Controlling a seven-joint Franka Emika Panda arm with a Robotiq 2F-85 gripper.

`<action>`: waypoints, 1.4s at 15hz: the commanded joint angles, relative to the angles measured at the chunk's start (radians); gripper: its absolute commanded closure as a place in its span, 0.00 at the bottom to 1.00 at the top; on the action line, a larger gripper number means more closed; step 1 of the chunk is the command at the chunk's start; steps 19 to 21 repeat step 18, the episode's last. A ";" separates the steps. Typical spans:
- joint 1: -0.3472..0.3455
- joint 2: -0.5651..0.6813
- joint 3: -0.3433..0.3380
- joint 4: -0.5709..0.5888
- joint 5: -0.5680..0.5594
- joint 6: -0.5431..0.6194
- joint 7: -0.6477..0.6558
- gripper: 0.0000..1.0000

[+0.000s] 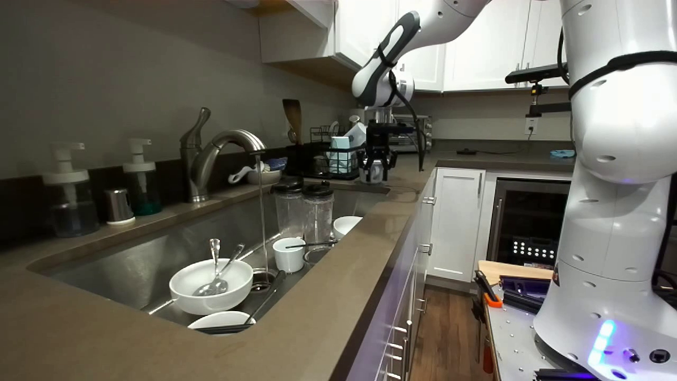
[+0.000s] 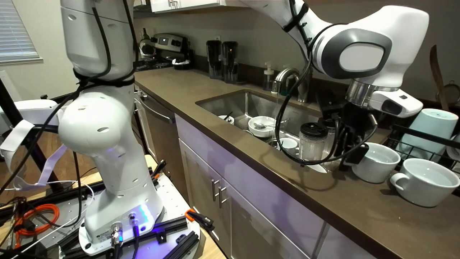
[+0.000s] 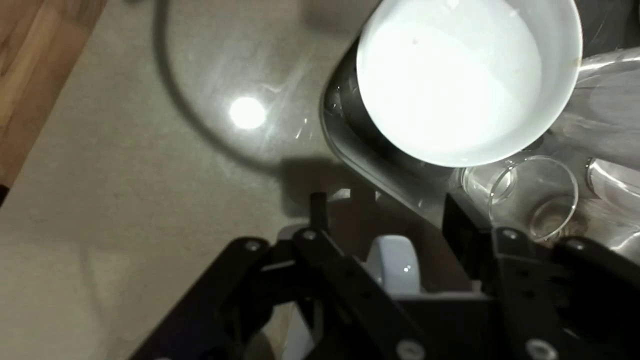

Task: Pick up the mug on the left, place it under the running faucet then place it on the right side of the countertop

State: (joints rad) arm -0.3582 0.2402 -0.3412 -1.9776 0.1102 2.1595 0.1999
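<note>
A white mug point(image 2: 377, 162) stands upright on the countertop point(image 2: 391, 216) just past the sink's end, its front partly behind my gripper point(image 2: 350, 154) in that exterior view. From the wrist, only its loop handle point(image 3: 397, 262) shows clearly; the gripper point(image 3: 389, 217) is open around it, with a gap to the fingertips on both sides. The mug body is mostly hidden below the black linkage. In an exterior view the gripper point(image 1: 377, 161) sits low over the mug point(image 1: 373, 174). The silver faucet point(image 1: 232, 143) arches over the sink, water running down from its spout.
Beside the mug is a second white mug point(image 2: 426, 181), close to a black dish rack point(image 1: 341, 159) with light-blue cups. The sink point(image 1: 127, 278) holds white bowls point(image 1: 211, 288), a white cup point(image 1: 289, 255) and lidded clear tumblers point(image 1: 317, 211). A white bowl point(image 3: 465, 85) lies near the sink corner.
</note>
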 commanded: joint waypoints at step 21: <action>0.039 -0.564 0.067 -0.477 -0.241 0.112 -0.073 0.00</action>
